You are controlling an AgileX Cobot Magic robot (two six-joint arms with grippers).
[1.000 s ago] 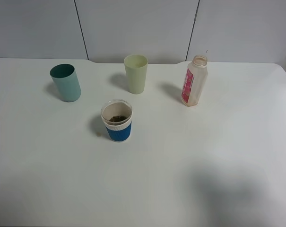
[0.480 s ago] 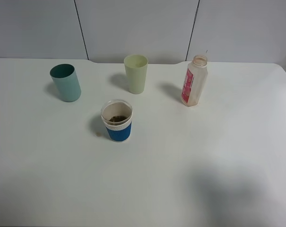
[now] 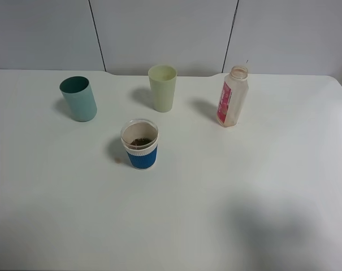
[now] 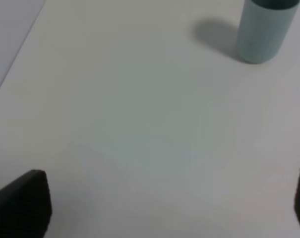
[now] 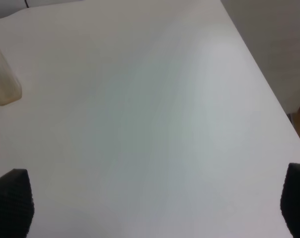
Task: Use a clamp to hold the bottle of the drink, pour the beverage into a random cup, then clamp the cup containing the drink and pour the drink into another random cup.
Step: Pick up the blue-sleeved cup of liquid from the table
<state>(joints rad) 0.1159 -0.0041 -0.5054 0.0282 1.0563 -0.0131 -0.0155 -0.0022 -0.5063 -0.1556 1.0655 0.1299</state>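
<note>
Neither arm enters the exterior high view; each is assessed from its own wrist camera. The left gripper (image 4: 164, 203) has its black fingers (image 4: 21, 206) set wide apart over the bare table (image 3: 244, 186) with nothing between them. The teal cup (image 3: 78, 99) stands upright ahead of this gripper and off to one side, well apart from it. The blue-sleeved cup (image 3: 141, 153) stands upright in front of the other vessels and left of the table's middle. It holds a small amount of the dark beverage (image 3: 140, 141). No wrist camera shows this cup, so its exact bearing from either gripper cannot be told. A small brown speck (image 3: 117, 161) lies just beside it on the teal cup's side. The pale green cup (image 3: 162, 87) stands upright behind it, empty as far as can be seen. The bottle (image 3: 233, 97) stands upright to the right, uncapped, well apart from the cups. The right gripper (image 5: 153, 201) is likewise spread wide and empty, with the bottle's base off to one side ahead of it. Judgement: the first pour appears complete and the blue-sleeved cup is due to be clamped. Its long axis is vertical, calling for a level, side-on grasp around the sleeve. It sits on the left arm's half, so that arm is probably nearer.
</note>
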